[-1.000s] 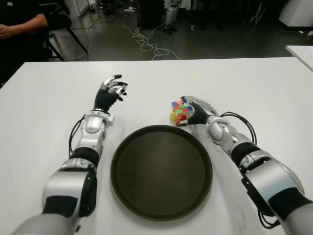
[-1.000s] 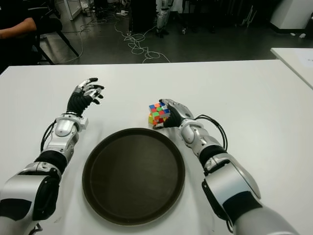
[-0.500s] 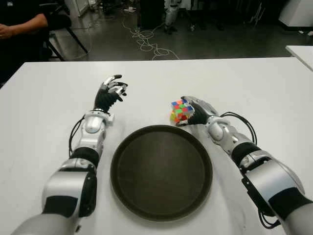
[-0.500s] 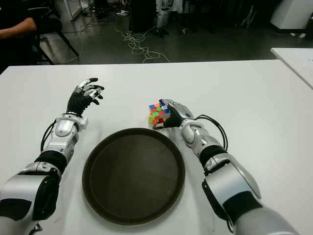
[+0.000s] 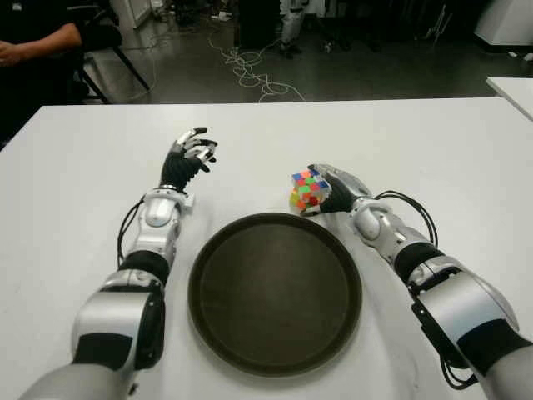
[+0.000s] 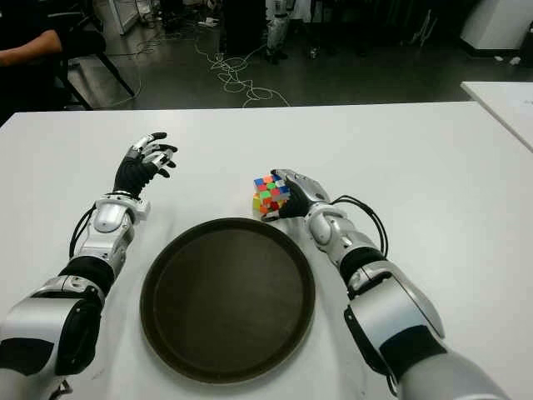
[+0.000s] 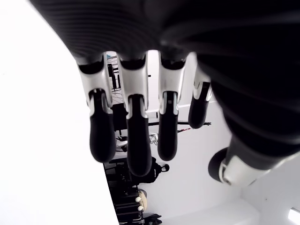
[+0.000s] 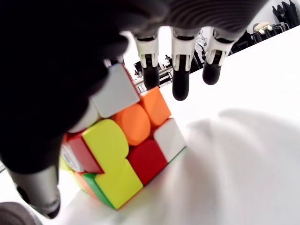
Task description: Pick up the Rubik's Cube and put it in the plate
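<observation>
Almost nothing has moved over the last second. Right hand point(image 5: 335, 190) stays at frame centre, against the cube point(image 5: 305, 189), which sits just beyond the far rim of the plate point(image 5: 275, 292). Cube looks tilted, one edge apparently on the white surface point(image 5: 433, 150). Right wrist view: fingers point(image 8: 180, 70) only loosely curled over it, thumb below, so grasp still forming, lift not begun. Left hand point(image 5: 188, 157), upper left, unchanged, fingers relaxed, holding nothing.

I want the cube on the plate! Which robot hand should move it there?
The right hand. It already wraps the colourful Rubik's Cube, just behind the round dark plate. The left hand is open, empty and farther off.
</observation>
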Motion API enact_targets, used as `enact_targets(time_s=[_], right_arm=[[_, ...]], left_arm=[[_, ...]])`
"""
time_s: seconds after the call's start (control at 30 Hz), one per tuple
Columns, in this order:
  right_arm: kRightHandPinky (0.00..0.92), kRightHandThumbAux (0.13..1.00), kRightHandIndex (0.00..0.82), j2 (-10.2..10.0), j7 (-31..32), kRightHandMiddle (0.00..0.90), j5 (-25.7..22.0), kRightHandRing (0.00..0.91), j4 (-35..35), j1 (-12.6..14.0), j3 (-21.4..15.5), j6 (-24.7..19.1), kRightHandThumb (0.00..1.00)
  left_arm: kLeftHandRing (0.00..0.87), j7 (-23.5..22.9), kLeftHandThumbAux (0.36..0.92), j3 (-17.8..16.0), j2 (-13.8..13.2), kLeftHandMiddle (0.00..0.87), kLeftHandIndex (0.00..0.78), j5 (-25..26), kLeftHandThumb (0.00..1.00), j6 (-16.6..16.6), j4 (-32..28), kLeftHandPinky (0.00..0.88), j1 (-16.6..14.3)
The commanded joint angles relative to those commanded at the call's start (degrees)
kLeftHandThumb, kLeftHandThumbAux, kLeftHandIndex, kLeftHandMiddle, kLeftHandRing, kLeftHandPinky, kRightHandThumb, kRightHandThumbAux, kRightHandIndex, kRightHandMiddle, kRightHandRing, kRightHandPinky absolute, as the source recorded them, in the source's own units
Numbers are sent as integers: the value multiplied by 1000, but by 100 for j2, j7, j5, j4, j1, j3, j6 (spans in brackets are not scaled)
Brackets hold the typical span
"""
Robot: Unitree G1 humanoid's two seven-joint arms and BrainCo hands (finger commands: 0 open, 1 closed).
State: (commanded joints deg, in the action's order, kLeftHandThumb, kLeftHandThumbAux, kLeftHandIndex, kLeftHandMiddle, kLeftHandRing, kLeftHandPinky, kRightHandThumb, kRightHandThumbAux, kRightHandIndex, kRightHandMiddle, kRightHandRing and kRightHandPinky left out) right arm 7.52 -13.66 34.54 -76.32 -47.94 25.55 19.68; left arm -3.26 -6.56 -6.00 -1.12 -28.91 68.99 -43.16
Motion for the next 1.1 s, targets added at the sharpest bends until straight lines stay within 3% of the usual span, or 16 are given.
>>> enact_targets(time_s=[1.1], right_arm=[[198, 700, 128, -3, -308, 171, 213, 197, 21, 47, 210, 306, 0]], left_arm=[[479, 1, 634, 32, 8, 370, 204, -27, 252, -80, -8, 551, 31]])
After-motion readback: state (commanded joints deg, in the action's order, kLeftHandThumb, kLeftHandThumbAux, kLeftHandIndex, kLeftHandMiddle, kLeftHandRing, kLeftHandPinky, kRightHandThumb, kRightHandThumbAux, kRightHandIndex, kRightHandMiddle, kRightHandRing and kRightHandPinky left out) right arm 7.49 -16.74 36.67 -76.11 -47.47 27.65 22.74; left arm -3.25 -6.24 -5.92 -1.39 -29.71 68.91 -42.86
